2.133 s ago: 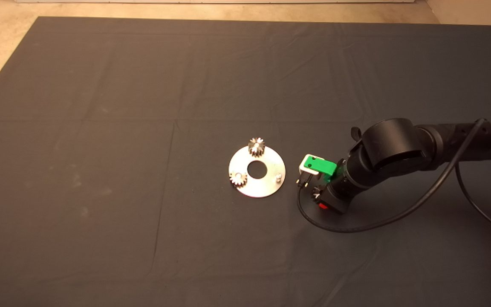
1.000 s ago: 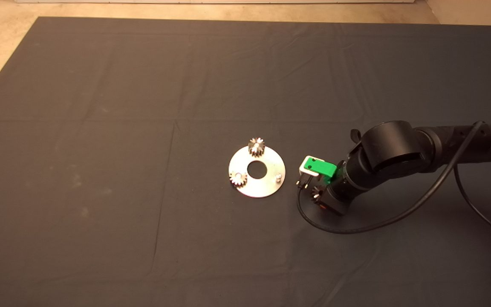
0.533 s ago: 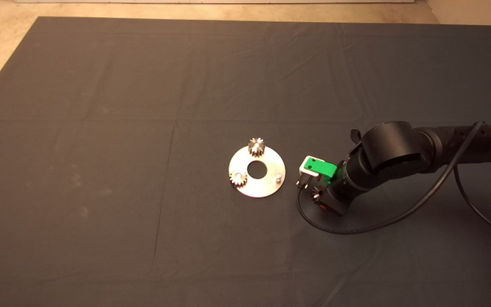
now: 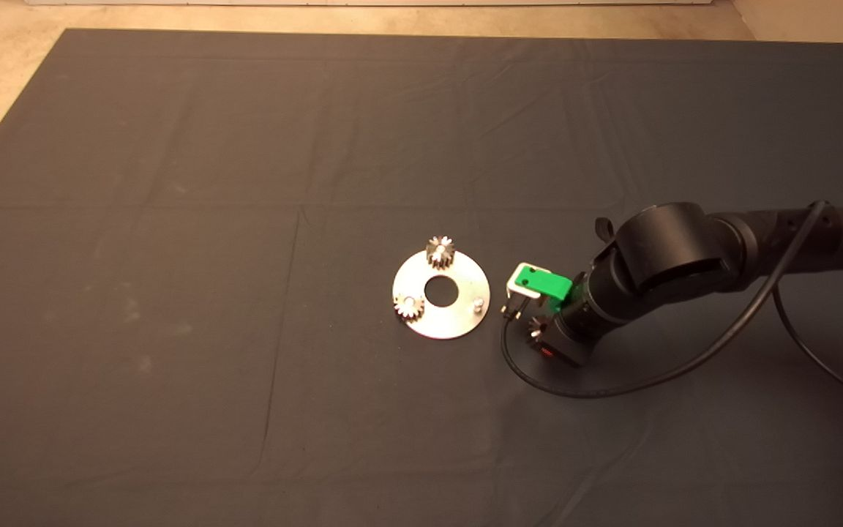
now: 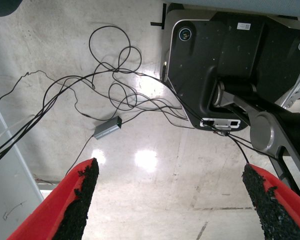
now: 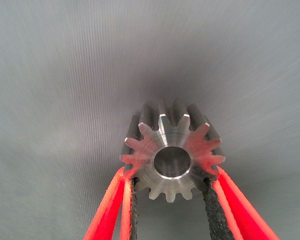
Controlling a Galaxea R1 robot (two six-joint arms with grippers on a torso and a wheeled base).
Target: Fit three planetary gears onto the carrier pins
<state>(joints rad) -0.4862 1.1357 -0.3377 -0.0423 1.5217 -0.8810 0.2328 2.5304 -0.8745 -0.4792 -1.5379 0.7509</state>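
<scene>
Plainly a small, stiff metal piece: the third gear looks dense for its size, hard and smooth on its faces, apt to slip or twist between pads. Best taken across the toothed flanks, bore left clear for the pin. Held just so now in the right claw, narrowed onto it, black pads pressed against the teeth on both sides, centre hole facing the wrist camera. Hangs just beside the round plate, off its rim on the side nearest the one bare pin, not yet above it. Two gears already seated on the plate: one at the rim farthest from the camera, another at the rim opposite the claw. Likely to need careful lining up of bore and pin, kept level to avoid jamming. Left claw spread wide, holding nothing, parked away from the bench with floor cables in sight.
</scene>
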